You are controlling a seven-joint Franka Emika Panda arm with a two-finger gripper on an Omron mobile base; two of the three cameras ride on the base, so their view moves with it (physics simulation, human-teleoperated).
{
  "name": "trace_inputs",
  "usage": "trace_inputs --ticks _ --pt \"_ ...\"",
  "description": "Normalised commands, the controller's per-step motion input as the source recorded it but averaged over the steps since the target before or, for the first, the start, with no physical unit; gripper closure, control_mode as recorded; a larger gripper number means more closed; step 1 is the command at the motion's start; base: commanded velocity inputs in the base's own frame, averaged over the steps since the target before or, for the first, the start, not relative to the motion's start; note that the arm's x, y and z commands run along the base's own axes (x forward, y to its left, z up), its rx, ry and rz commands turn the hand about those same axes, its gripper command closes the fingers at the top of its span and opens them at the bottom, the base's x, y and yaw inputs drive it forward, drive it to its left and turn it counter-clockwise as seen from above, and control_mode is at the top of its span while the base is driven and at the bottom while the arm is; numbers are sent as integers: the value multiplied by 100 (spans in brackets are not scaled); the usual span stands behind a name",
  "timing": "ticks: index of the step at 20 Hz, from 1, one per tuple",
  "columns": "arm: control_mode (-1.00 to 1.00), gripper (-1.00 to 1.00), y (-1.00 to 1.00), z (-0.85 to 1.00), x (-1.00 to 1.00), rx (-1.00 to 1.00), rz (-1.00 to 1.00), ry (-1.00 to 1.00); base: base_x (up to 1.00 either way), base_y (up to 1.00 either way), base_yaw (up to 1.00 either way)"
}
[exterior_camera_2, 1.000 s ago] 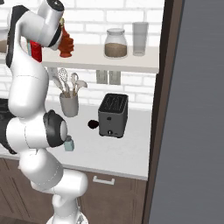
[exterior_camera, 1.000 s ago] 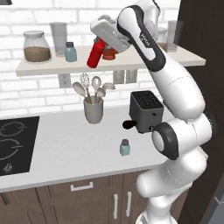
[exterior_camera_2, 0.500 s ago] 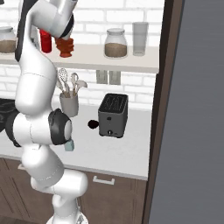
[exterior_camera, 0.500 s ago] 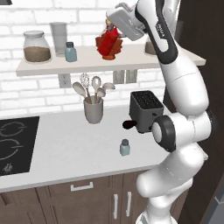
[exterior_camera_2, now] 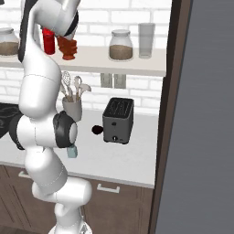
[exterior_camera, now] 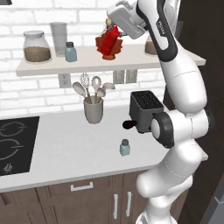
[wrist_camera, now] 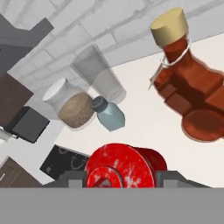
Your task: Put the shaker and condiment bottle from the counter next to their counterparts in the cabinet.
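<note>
My gripper [exterior_camera: 115,29] is shut on the bright red condiment bottle [exterior_camera: 114,34], holding it over the beige shelf [exterior_camera: 87,62] right beside the maple-leaf syrup bottle [exterior_camera: 107,46]. In the hand view the red bottle [wrist_camera: 119,167] sits between my fingers [wrist_camera: 72,178], with the gold-capped syrup bottle [wrist_camera: 188,94] to the upper right and the shelf shaker [wrist_camera: 108,114] ahead. From the right side the red bottle [exterior_camera_2: 48,40] stands just left of the syrup bottle [exterior_camera_2: 67,47]. A second blue-grey shaker [exterior_camera: 125,148] stands on the pale counter [exterior_camera: 61,151] near its front edge.
On the shelf stand a lidded jar [exterior_camera: 36,46], a tall glass [exterior_camera: 59,37] and the shelf shaker [exterior_camera: 70,52]. The counter carries a black toaster [exterior_camera: 146,111], a utensil crock [exterior_camera: 93,109] and a cooktop [exterior_camera: 15,144]. A dark tall panel [exterior_camera_2: 205,114] walls the right side.
The arm has carried the red bottle to the right along the shelf and raised it, from left of the syrup bottle to right against it. The counter shaker has not moved.
</note>
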Motion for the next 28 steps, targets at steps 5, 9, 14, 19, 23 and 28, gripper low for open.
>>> trace_inputs --ticks 5,9,14,19,23,28 --pt "-100 100 -18 2 -6 0 0 0 0 0 0" --pt "-100 100 -37 1 -7 0 0 0 0 0 0" --pt "-100 100 -40 0 0 0 0 0 0 0 0" --pt "-100 100 -22 0 0 -4 0 0 0 0 0" --pt "-100 100 6 0 -4 -5 0 0 0 0 0" --pt "-100 100 -9 0 0 -13 0 0 0 0 0"
